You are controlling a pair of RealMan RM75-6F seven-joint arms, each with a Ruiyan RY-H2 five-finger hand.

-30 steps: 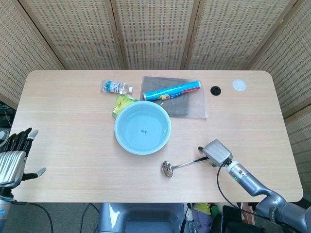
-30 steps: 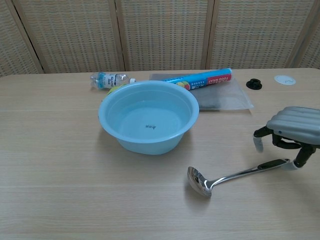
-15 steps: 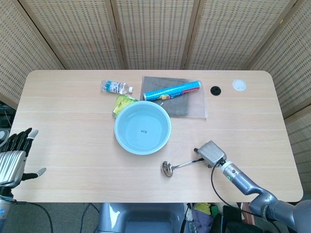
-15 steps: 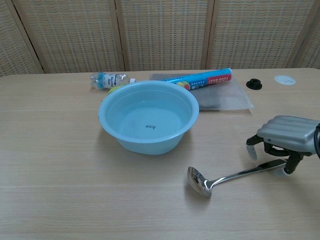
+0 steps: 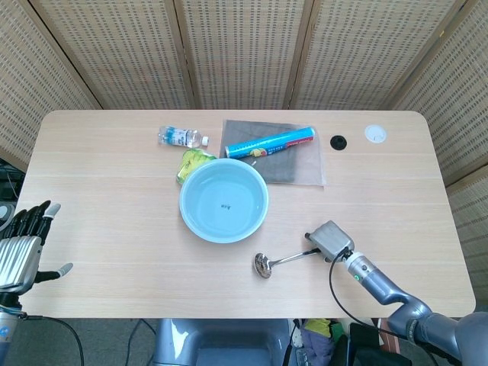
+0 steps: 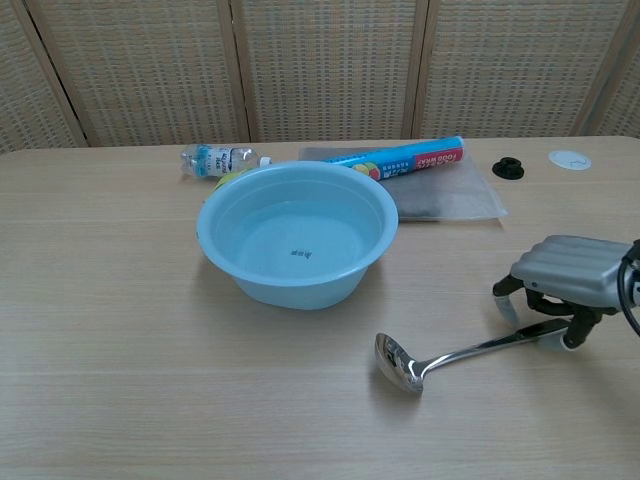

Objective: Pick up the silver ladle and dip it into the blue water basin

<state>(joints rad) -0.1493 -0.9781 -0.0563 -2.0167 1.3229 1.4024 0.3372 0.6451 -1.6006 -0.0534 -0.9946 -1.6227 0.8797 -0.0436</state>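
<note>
The silver ladle (image 6: 462, 352) lies flat on the table (image 5: 114, 229), near the blue water basin (image 6: 297, 233). Its handle end is straddled by the right hand (image 6: 565, 280), fingers curled downward for a grip; whether it is held cannot be told. The left hand (image 5: 21, 252) is kept idle, fingers spread.

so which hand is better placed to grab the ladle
The right hand: it sits directly over the handle end of the silver ladle, fingers curled down around it. The left hand is at the left table edge, well away from the ladle.
</note>
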